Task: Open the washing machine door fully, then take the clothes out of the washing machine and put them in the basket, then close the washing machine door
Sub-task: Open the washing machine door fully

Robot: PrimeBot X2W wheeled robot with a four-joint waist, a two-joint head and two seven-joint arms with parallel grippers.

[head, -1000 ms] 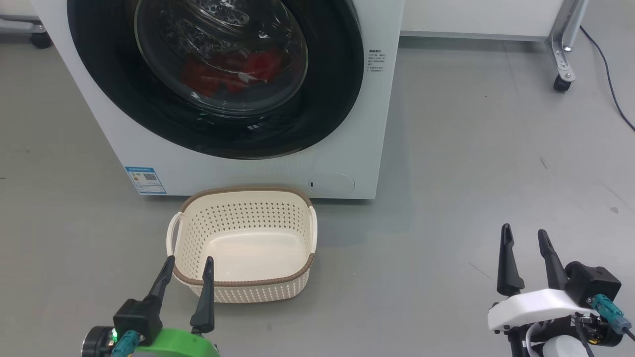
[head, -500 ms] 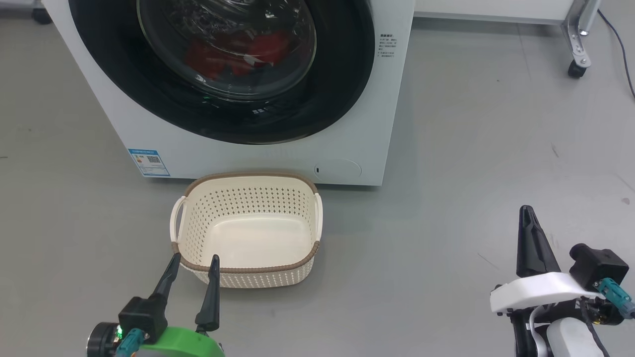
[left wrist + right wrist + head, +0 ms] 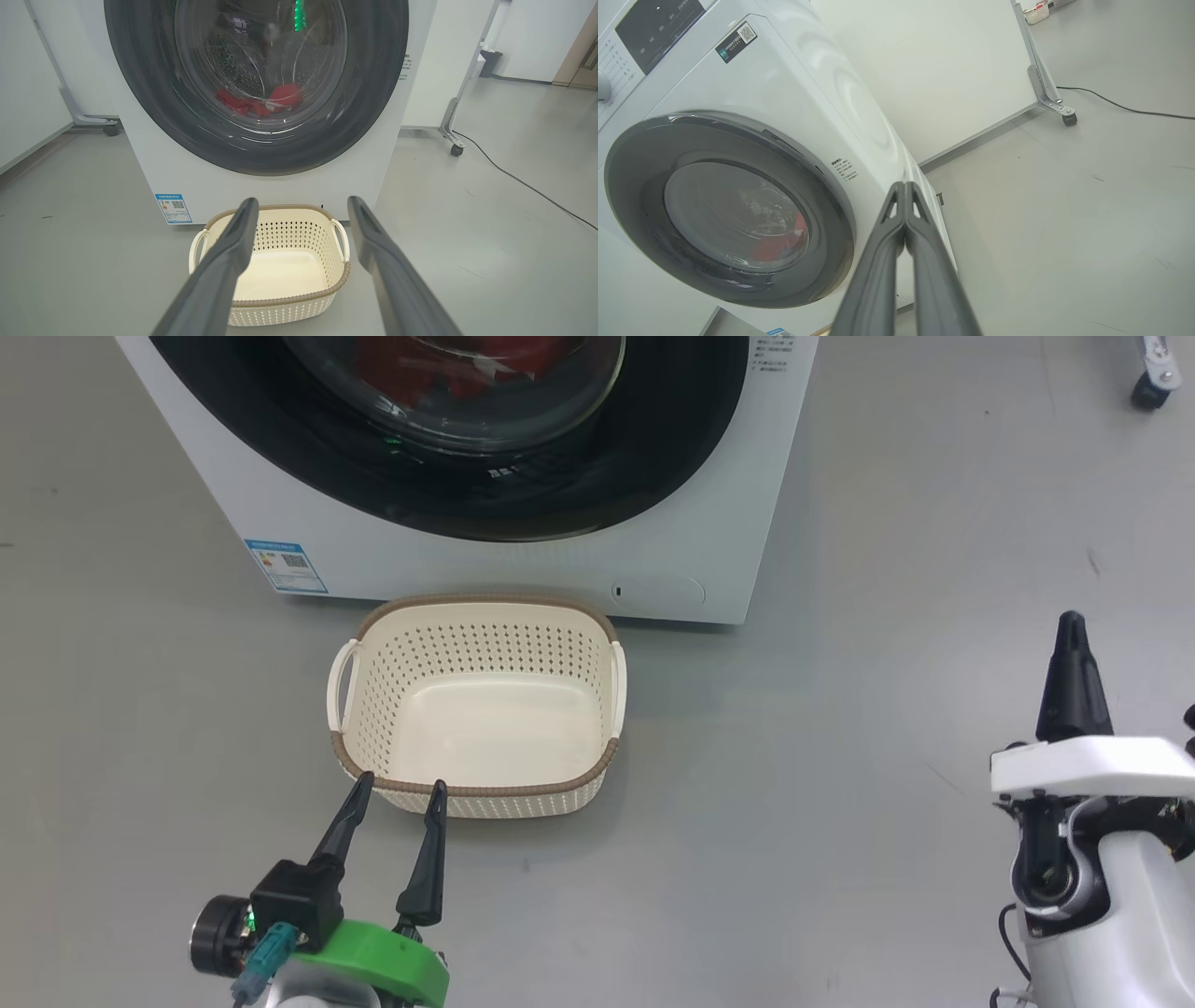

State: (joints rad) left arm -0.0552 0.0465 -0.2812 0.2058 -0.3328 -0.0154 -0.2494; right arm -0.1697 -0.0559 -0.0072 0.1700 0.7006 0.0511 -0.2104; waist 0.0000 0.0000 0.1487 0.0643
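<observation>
Spotting blue QR sticker [image 3: 287, 567] (print illegible) | left jaws apart, empty | right jaws together, empty

Lighting: bright, even, from overhead. Shadows: soft, faint, on floor [image 3: 681, 709] right of basket [image 3: 485, 602]. Glare: streaked reflections across door [image 3: 261, 154] glass. Wrist views: edges bowed.

Grey floor [image 3: 887, 569]; white partition panel [image 3: 962, 70] on castor [image 3: 1069, 120]; black cable [image 3: 1157, 113] trailing.

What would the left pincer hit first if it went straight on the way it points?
Probably the washing machine door: the left pincer points at it in its wrist view, seemingly passing above the basket. Depth is hard to judge.
</observation>
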